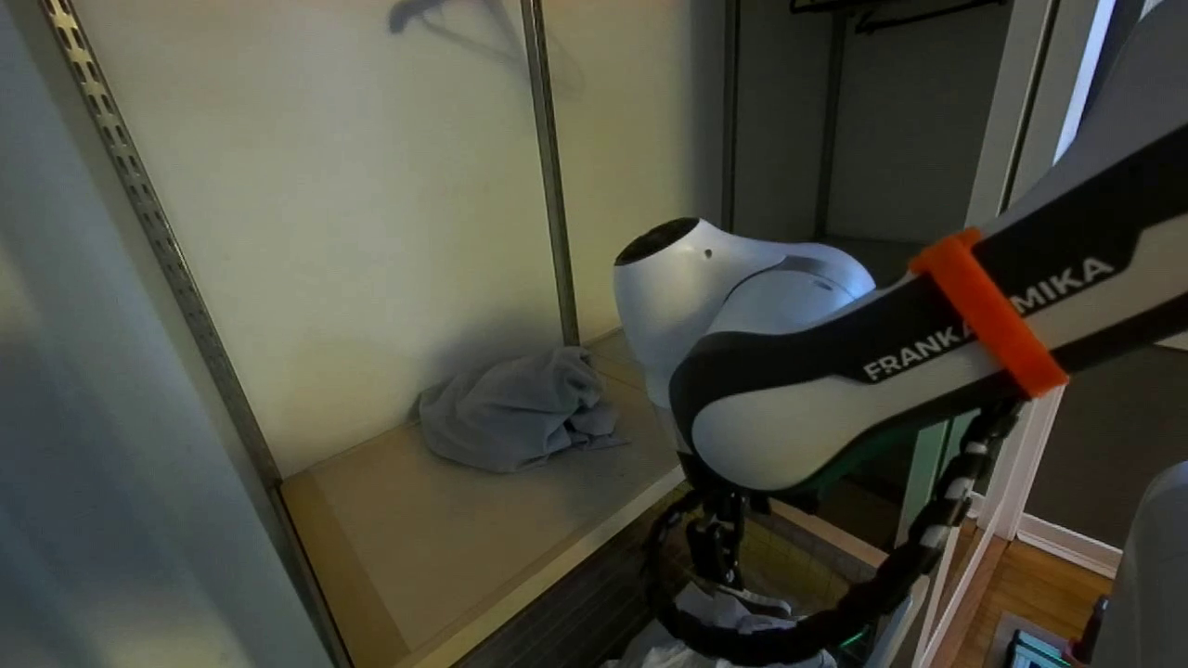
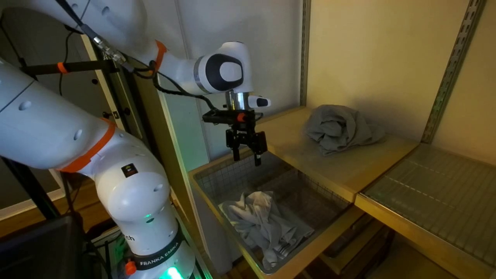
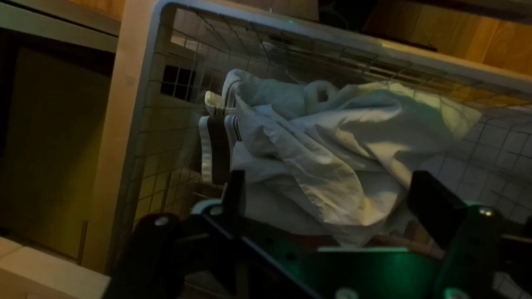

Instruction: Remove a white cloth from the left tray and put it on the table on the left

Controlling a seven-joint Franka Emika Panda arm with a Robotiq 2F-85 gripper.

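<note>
A crumpled whitish cloth (image 2: 259, 217) with dark stripes at one end lies in the pulled-out wire tray (image 2: 325, 242). In the wrist view the cloth (image 3: 332, 153) lies beyond and between the fingertips, inside the wire tray (image 3: 116, 133). My gripper (image 2: 247, 159) points down above the tray's back part, with a gap above the cloth. In the wrist view the gripper (image 3: 328, 177) is open, its fingers wide apart with nothing held. In an exterior view the cloth (image 1: 715, 612) is partly hidden by the arm's cable.
A bundled grey cloth (image 2: 341, 128) lies on the wooden shelf (image 2: 329, 170) beside the tray, and it also shows in an exterior view (image 1: 510, 408). A wire-grid shelf (image 2: 434, 193) adjoins it. Metal wall posts (image 1: 548, 167) and a side panel (image 2: 190, 128) stand close to the arm.
</note>
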